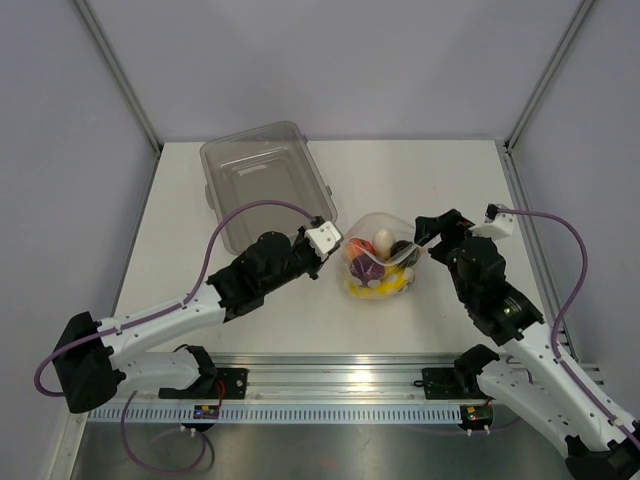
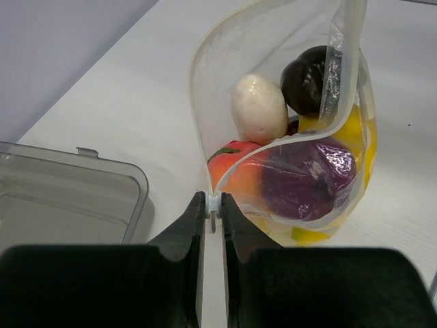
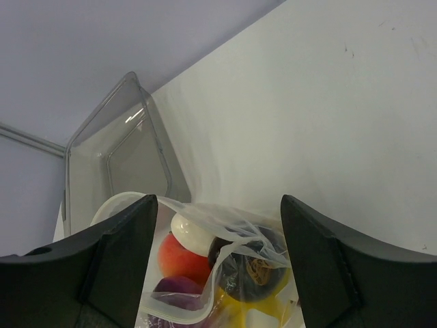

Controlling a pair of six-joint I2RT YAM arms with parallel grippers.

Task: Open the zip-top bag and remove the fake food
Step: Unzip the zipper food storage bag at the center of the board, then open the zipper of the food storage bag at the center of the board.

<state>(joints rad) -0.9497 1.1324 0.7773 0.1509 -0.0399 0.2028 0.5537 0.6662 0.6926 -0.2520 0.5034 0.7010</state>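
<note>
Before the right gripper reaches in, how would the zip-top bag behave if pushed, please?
Probably floppy: the zip-top bag is thin crinkled film with a sagging mouth. It would likely crumple rather than slide, since the left gripper pinches its rim. The rounded fake food may shift.

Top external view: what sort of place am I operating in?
Probably a robot test cell, not a kitchen: a white table boxed in by plain grey panels, left arm and right arm bolted to a rail at its near edge, and toy food in a zip-top bag.
</note>
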